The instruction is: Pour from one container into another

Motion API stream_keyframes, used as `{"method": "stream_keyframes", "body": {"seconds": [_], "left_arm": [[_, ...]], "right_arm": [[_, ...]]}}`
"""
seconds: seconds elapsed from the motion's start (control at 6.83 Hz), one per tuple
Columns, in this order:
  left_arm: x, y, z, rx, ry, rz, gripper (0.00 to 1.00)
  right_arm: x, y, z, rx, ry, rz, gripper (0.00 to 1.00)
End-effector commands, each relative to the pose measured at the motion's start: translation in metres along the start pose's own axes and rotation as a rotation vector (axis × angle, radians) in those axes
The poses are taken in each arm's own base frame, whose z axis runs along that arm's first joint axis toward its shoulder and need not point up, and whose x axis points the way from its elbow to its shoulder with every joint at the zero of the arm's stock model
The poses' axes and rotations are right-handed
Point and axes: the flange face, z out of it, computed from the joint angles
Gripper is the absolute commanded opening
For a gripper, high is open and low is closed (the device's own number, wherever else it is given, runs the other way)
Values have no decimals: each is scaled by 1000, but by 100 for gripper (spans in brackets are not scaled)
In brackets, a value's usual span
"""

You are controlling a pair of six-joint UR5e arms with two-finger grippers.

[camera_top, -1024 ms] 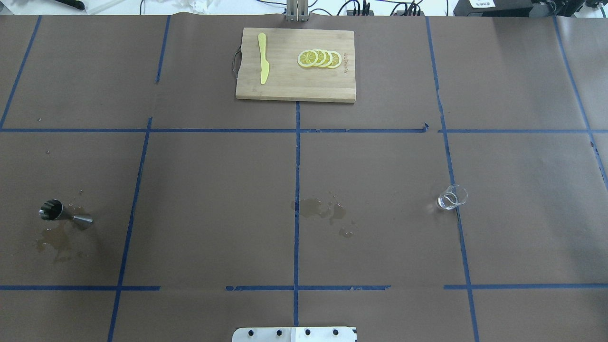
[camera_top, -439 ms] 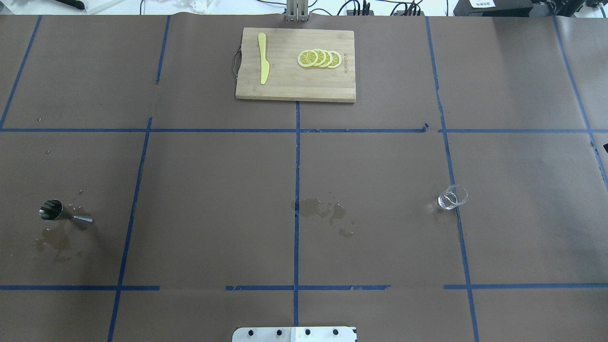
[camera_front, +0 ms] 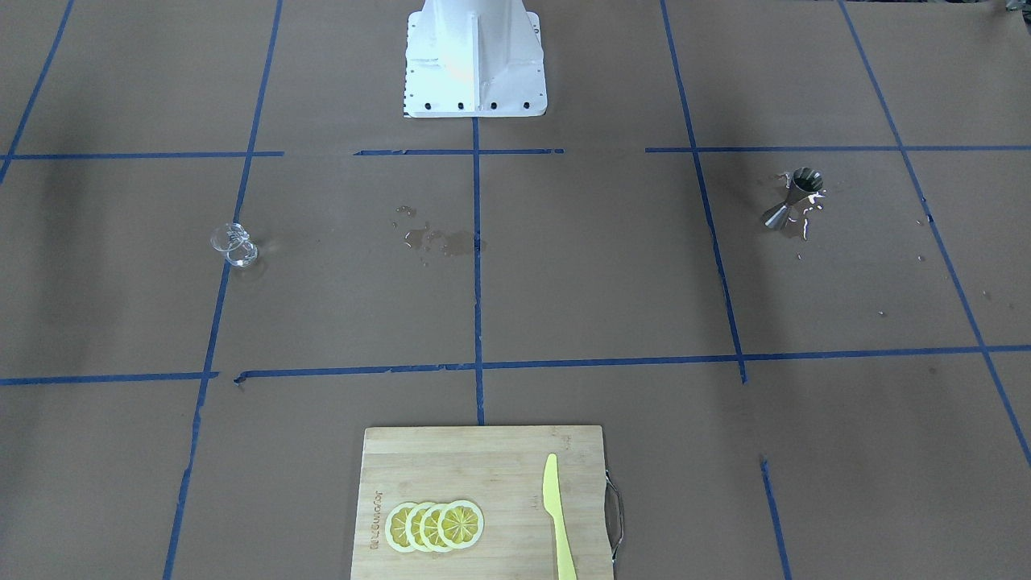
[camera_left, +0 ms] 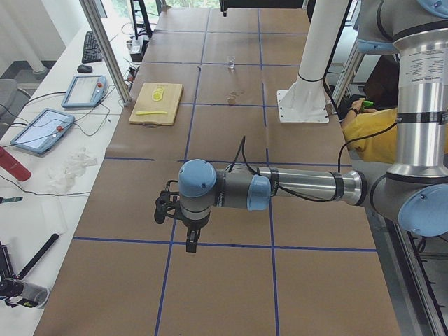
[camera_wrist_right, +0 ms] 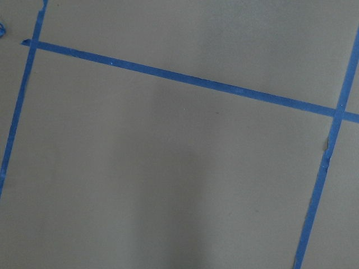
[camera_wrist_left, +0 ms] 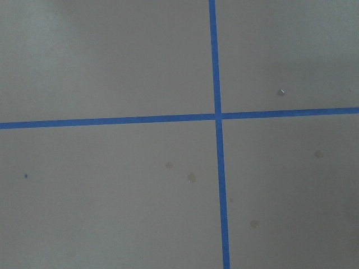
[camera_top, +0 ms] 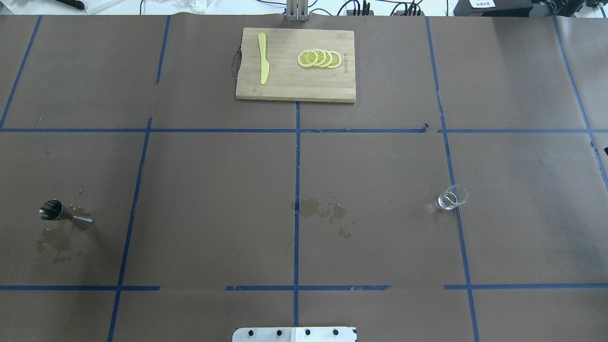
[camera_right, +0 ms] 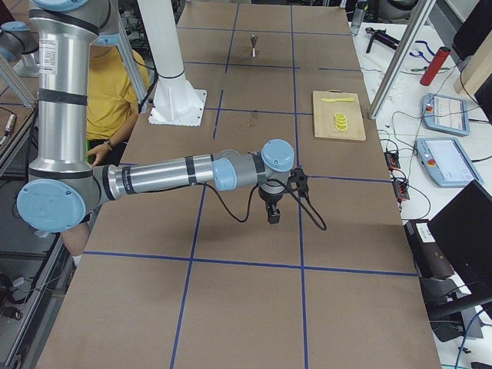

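The clear glass cup [camera_top: 452,197] stands on the brown paper at mid right of the overhead view, also seen as a small clear glass cup [camera_front: 234,244] in the front-facing view. The steel jigger [camera_top: 61,212] stands upright at far left, wide cone up; the same jigger [camera_front: 793,197] shows with droplets around it. My left gripper [camera_left: 190,241] hangs fingers-down over the table, far from both. My right gripper [camera_right: 272,215] hangs likewise at the other end. Whether either is open, I cannot tell. Both wrist views show only paper and blue tape.
A wooden cutting board [camera_top: 285,85] with lemon slices [camera_top: 319,58] and a yellow knife [camera_top: 262,59] lies at the far middle. Wet patches mark the paper at the centre [camera_top: 323,209] and beside the jigger [camera_top: 54,240]. The robot's white base [camera_front: 475,64] stands at the near edge.
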Motion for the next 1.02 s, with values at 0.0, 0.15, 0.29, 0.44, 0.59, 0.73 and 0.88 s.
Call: {"method": "stream_keyframes", "body": {"seconds": [0.0, 0.15, 0.29, 0.44, 0.59, 0.73, 0.88], "left_arm": [[3, -5, -3, 35, 1, 35, 100], [5, -10, -3, 35, -3, 35, 100], [5, -11, -5, 36, -5, 34, 100], [-2, -10, 4, 18, -9, 20, 100], [-12, -5, 14, -2, -8, 1, 100], [-13, -4, 15, -6, -8, -1, 100], [-9, -1, 12, -18, -6, -14, 100]], "right_arm": [[24, 9, 12, -21, 0, 34, 100], [48, 16, -18, 38, -13, 101, 100], [56, 16, -24, 52, -12, 115, 100], [58, 16, -19, 42, -5, 87, 100], [59, 15, -11, 24, 16, 55, 100], [57, 13, -9, 18, 15, 47, 100], [55, 11, -9, 19, 13, 41, 100]]}}
